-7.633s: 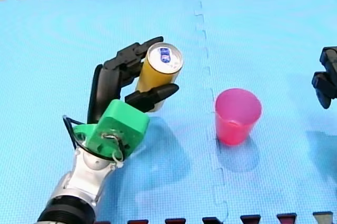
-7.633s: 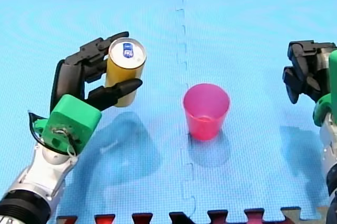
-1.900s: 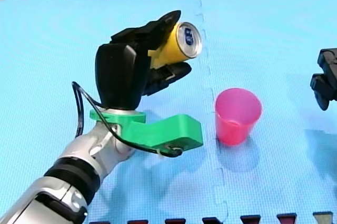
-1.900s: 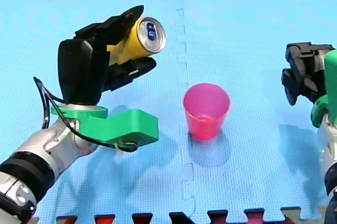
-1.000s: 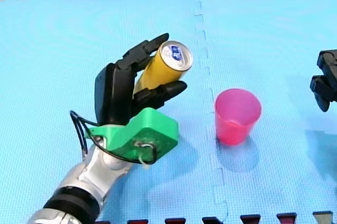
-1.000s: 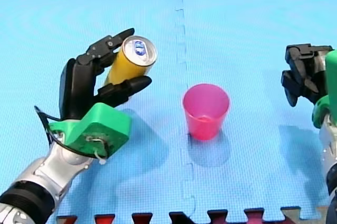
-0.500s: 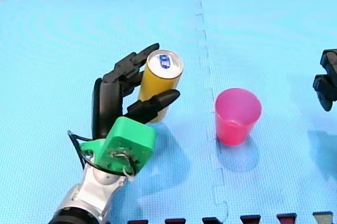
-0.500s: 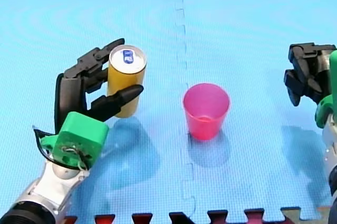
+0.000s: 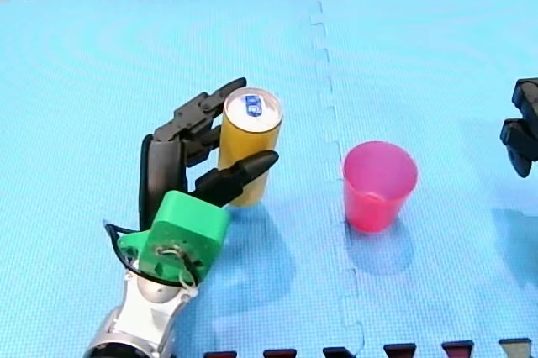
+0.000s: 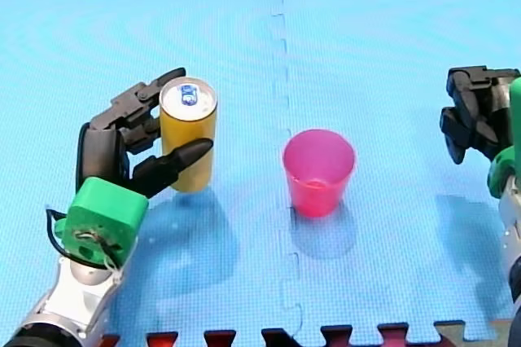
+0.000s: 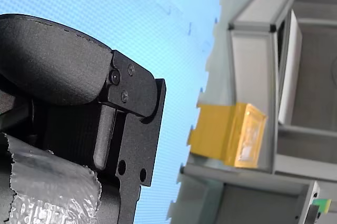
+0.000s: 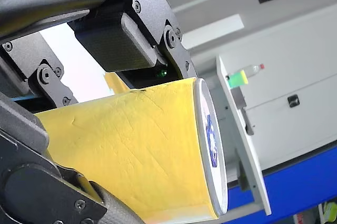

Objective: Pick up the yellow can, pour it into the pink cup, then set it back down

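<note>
We see the left hand [image 10: 114, 151] with fingers wrapped around the can [image 10: 188, 139], which is upright with its base well clear of the mat [image 10: 366, 54]. It is left of the cup [image 10: 318, 172] and well apart from it. The right hand [image 10: 474, 115] is by the mat's right edge, curled, holding nothing. We can't tell if the cup got anything, so we judge this is either the pickup, with pour and set-down left, or the set-down, with only lowering and letting go left.

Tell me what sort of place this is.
Likely a robotics lab: interlocking blue foam mat, metal framing beyond it, yellow can in the left robot hand beside a pink cup; right robot hand at far right.
</note>
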You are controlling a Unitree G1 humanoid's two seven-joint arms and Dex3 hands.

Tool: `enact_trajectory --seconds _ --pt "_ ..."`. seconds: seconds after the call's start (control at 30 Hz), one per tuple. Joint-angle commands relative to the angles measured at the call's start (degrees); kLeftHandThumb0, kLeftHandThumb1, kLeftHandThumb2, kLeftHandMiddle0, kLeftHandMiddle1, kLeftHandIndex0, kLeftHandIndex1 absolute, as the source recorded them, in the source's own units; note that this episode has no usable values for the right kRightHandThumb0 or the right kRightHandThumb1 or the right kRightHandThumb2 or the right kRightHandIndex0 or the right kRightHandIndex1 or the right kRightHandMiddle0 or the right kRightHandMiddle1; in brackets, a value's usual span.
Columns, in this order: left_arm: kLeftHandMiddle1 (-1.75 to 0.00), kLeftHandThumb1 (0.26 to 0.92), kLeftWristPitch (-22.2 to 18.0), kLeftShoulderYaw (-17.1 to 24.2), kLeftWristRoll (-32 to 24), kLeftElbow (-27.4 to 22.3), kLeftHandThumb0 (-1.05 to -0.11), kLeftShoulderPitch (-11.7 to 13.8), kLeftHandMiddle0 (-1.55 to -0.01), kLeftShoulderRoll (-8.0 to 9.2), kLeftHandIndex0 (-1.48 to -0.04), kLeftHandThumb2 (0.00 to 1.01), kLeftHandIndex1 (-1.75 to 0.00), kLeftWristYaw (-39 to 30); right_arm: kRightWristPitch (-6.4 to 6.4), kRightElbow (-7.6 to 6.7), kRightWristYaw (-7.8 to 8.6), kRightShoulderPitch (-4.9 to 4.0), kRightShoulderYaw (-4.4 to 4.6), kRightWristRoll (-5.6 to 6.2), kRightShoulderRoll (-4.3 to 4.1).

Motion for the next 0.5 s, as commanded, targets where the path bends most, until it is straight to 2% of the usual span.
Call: enact_trajectory --seconds 0.0,0.47 --pt "-0.01 0.855 -0.74 0.15 0.46 -0.06 -0.377 -0.34 -1.31 0.33 -1.15 0.0 0.0 0.6 0.2 0.03 -0.25 -0.41 0.07 -0.16 -0.33" --pt "-0.01 0.853 -0.13 -0.01 2.33 -1.89 -0.376 1.34 -1.32 -0.11 -1.15 0.0 0.0 1.81 0.14 -0.18 -0.05 -0.17 -0.05 -0.09 -0.64"
